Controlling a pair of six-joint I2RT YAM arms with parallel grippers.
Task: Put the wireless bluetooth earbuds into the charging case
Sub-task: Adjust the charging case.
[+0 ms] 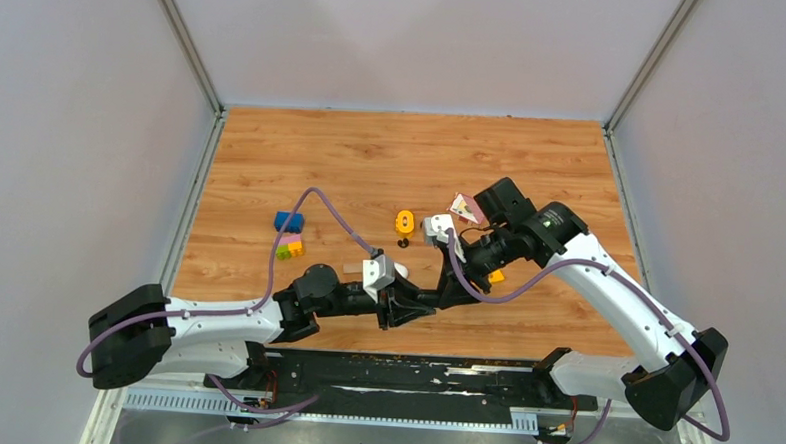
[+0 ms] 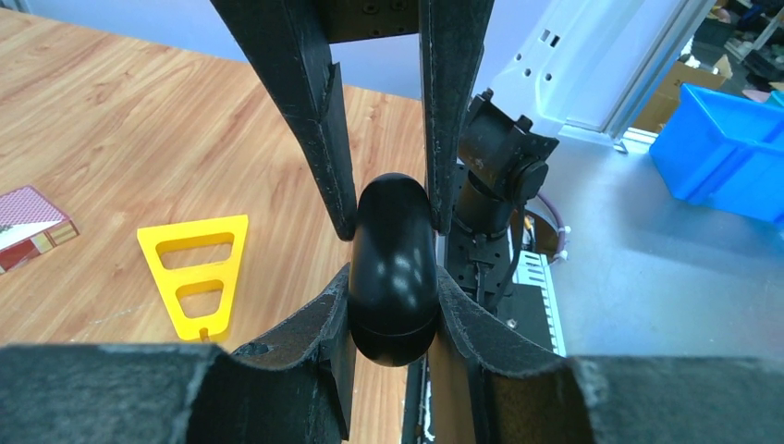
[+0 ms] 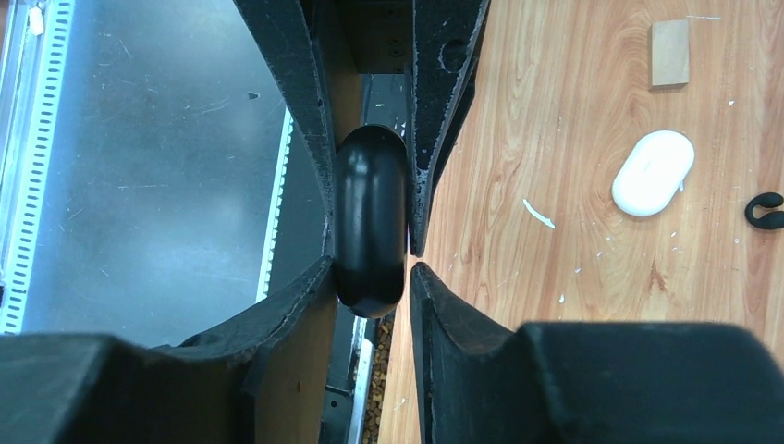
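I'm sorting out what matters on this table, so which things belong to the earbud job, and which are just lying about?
Job:
black case
white case
black earbud

Lying about:
yellow triangle
card box
tan block
toy blocks
small orange object

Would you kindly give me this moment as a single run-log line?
left jaws: shut on black case | right jaws: closing on it | white case: on table | black bud: loose on table
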